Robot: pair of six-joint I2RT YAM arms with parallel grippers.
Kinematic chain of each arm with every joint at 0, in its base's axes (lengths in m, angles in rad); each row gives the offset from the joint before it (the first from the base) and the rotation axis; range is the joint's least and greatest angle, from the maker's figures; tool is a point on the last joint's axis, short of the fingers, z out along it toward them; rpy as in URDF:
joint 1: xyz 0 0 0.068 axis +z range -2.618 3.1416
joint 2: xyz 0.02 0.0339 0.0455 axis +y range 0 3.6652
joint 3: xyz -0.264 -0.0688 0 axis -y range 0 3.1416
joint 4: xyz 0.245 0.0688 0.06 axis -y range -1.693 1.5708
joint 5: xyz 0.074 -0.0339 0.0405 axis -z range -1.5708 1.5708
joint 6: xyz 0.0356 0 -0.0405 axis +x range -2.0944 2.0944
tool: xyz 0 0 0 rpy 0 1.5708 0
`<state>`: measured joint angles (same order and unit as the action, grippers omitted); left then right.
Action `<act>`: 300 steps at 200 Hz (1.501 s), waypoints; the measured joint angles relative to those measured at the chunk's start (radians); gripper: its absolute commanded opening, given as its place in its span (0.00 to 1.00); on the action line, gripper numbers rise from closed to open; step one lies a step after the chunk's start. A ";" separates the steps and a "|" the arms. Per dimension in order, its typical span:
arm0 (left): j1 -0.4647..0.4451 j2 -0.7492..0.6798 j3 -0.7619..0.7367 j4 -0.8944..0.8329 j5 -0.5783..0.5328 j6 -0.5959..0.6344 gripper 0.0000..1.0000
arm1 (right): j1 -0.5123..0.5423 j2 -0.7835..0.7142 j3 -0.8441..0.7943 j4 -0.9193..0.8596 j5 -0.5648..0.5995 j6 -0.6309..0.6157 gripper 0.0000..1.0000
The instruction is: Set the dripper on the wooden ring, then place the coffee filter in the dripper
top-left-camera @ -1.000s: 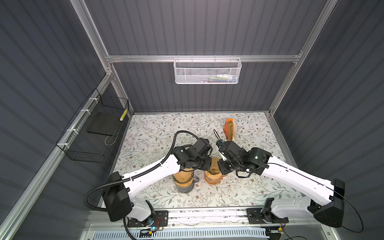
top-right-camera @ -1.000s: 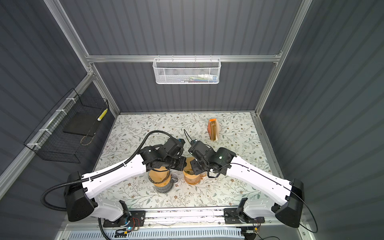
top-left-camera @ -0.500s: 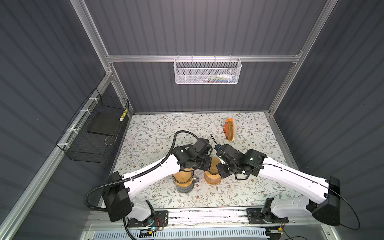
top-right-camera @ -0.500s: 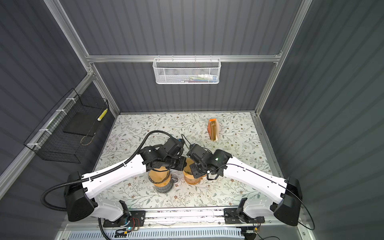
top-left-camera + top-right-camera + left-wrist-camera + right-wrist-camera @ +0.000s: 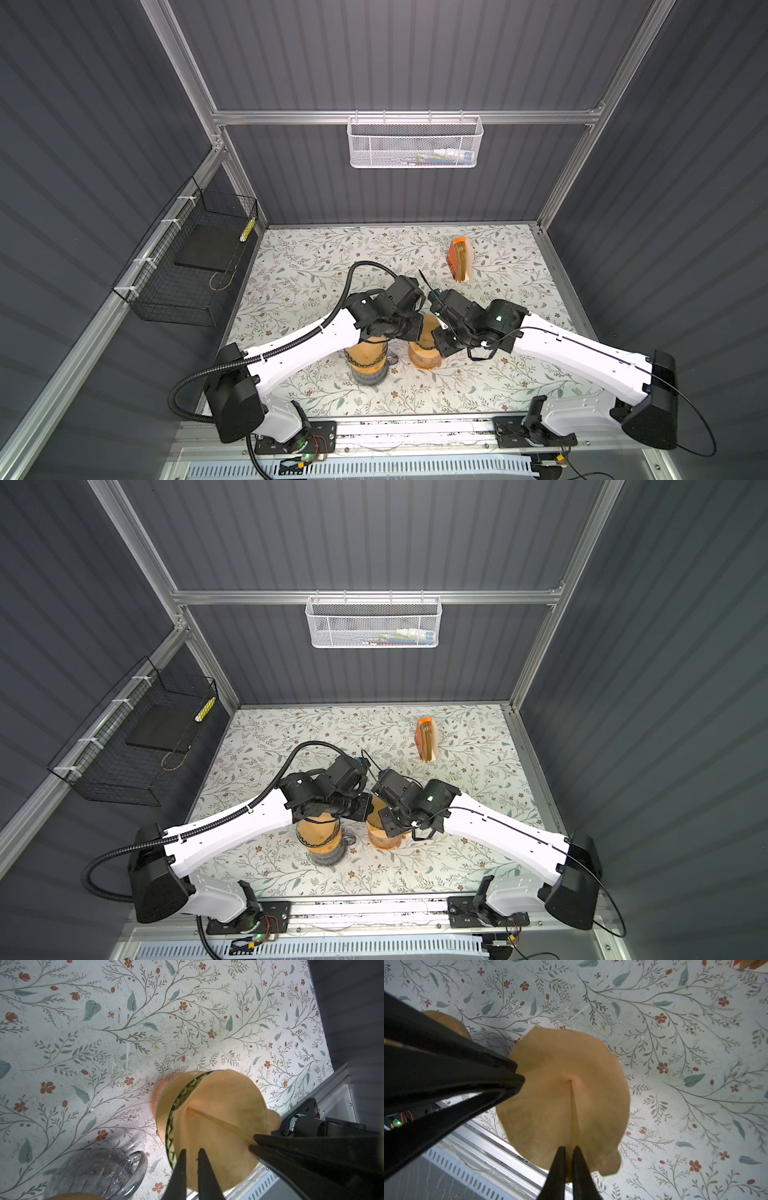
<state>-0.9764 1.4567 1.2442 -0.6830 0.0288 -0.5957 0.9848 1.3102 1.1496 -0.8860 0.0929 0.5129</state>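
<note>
1. The coffee filter (image 5: 562,1105) is a tan paper cone, spread open with its seam showing. It sits at the mouth of the dripper (image 5: 176,1103), whose green patterned rim curves round one side of it. These views do not show whether the paper is pressed fully down inside.
2. You appear to be at the seating step: the filter is on the dripper, and both grippers grip its rim.
3. Your right gripper (image 5: 569,1148) has its jaws nearly together, pinching the filter's rim just beside the seam.
4. Your left gripper (image 5: 191,1150) is just as narrow. It is clamped on the same rim a little way round from the right one, close above the dripper's green band.
5. The next move probably calls for easing the paper down until its walls meet the dripper, then letting go one grip at a time. Thin paper may lift with a finger.
6. A glass carafe (image 5: 93,1172) stands just beside the dripper.
7. An orange box (image 5: 459,259) stands well apart from the dripper, toward the back wall.
</note>
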 measured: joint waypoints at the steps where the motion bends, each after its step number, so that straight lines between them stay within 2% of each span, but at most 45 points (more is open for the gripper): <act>1: 0.000 0.000 0.000 0.000 0.000 0.000 0.14 | 0.000 0.000 0.000 0.000 0.000 0.000 0.12; 178: 0.000 0.012 0.000 -0.001 -0.008 0.000 0.14 | 0.000 0.056 0.044 -0.014 0.034 -0.009 0.13; 261: 0.000 0.012 0.000 -0.001 -0.011 0.001 0.14 | 0.001 -0.031 0.059 -0.031 0.092 0.004 0.18; 300: 0.000 0.012 0.000 -0.001 -0.011 0.000 0.14 | 0.000 -0.043 0.058 -0.052 0.135 0.008 0.16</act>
<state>-0.9764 1.4685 1.2446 -0.6838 0.0177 -0.5953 0.9844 1.2667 1.2079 -0.9382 0.2276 0.5205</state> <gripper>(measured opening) 0.140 0.175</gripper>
